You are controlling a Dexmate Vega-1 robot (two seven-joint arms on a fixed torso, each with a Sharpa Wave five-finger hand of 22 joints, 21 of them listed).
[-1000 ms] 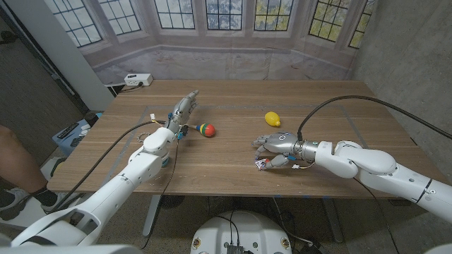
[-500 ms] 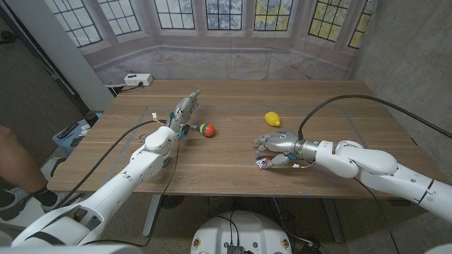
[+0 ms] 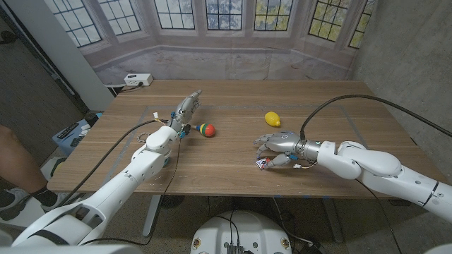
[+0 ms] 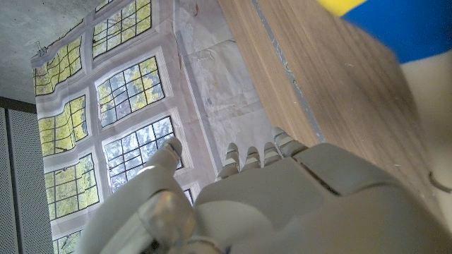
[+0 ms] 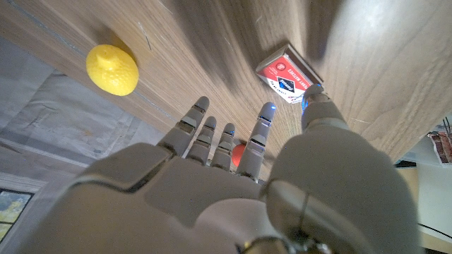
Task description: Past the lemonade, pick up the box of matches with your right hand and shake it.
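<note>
A wooden worktop [image 3: 233, 152] stood before a backdrop of windows. Taking the yellow lemon [image 3: 272, 118] near the worktop's middle as the landmark, the left hand [image 3: 185, 109] lay well to the lemon's left, fingers [image 4: 253, 156] stretched out close together and holding nothing. A small maraca in red, green and yellow [image 3: 205, 130] sat just beside that hand, between it and the lemon. The box of matches [image 3: 263, 164], red and white, lay flat on the worktop nearer the robot than the lemon. The right hand [image 3: 277, 149] hovered over the box, between box and lemon, its fingers [image 5: 261, 134] apart and reaching past the box, nothing held.
</note>
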